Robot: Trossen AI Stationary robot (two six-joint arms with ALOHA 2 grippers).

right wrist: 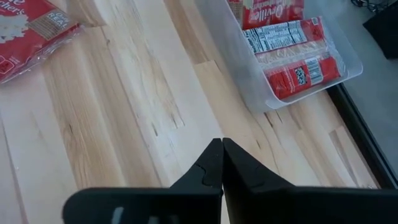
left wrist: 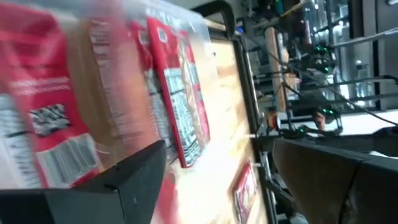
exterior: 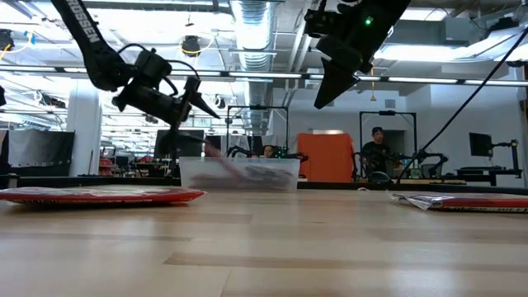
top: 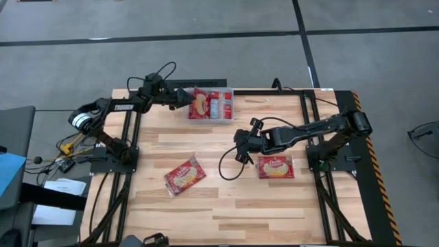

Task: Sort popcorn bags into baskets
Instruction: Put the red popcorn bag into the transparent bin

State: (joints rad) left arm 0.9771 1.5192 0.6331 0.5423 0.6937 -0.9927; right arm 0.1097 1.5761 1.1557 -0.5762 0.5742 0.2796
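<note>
Beside the tub, your left fingers gape empty, right fingers closed; several packets inside, two packets remain on the tabletop.

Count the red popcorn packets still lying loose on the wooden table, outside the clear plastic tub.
2. One large red packet lies tilted toward the table's front left; the other large red packet lies flat by the shut right gripper. Neither touches the tub; none seems hidden.
</note>
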